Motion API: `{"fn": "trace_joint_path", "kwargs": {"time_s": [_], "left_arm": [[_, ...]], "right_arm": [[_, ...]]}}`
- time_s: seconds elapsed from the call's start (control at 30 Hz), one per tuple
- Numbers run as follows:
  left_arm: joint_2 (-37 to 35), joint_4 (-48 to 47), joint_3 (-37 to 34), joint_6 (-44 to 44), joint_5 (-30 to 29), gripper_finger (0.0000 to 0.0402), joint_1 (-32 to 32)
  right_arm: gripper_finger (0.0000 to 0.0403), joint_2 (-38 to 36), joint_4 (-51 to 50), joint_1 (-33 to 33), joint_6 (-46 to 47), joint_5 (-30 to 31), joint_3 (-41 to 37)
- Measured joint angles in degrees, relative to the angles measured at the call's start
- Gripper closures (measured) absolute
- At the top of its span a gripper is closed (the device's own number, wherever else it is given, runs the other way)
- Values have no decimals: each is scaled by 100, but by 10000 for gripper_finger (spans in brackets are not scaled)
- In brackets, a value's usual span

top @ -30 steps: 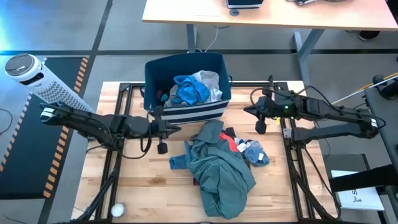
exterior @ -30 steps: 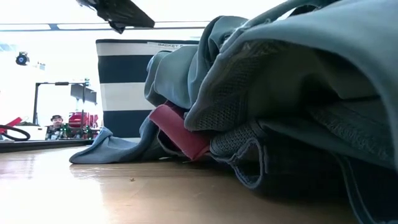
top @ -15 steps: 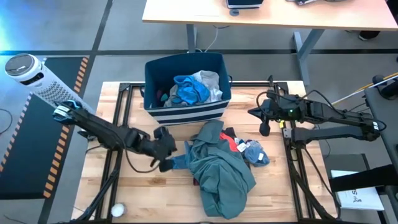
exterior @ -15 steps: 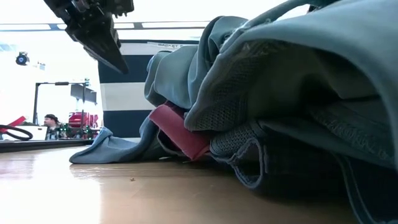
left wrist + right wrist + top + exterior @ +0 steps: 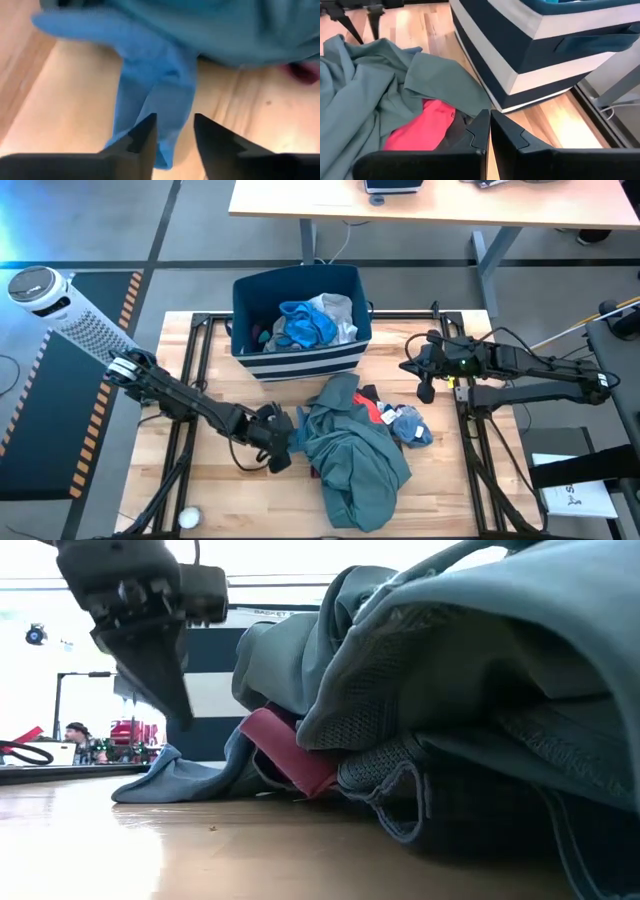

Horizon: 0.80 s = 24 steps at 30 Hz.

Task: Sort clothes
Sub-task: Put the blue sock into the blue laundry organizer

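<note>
One teal-green garment (image 5: 352,460), one red piece (image 5: 372,410), one striped bin (image 5: 298,330), two arms.

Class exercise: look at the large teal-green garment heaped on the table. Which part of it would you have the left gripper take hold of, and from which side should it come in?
Probably the left edge of the teal-green garment, above the blue piece trailing flat onto the table. It lies clear of the red piece, so nothing else gets pinched. Come from the left, low: the left gripper already faces it with fingers open. The right gripper waits beside the bin.

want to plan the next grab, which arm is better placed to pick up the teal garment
Left. The left gripper is open, low at the blue piece sticking out from under the teal garment. The right gripper is shut, hovering off beside the striped bin.
</note>
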Motion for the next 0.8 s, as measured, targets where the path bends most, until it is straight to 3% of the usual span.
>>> {"fn": "trace_joint_path", "kwargs": {"time_s": [0.3, 0.47, 0.63, 0.8], "left_arm": [[611, -96, -2, -126, 20, 157, 22], [931, -84, 0, -186, -1, 138, 26], [1025, -175, 28, -235, -46, 202, 26], [971, -910, 308, -87, 364, 349, 28]], "right_arm": [[403, 2, -25, 195, 63, 13, -9], [403, 2, -23, 213, 63, 15, -17], [403, 2, -13, 212, 61, 26, -20], [403, 2, -2, 213, 61, 61, -20]]}}
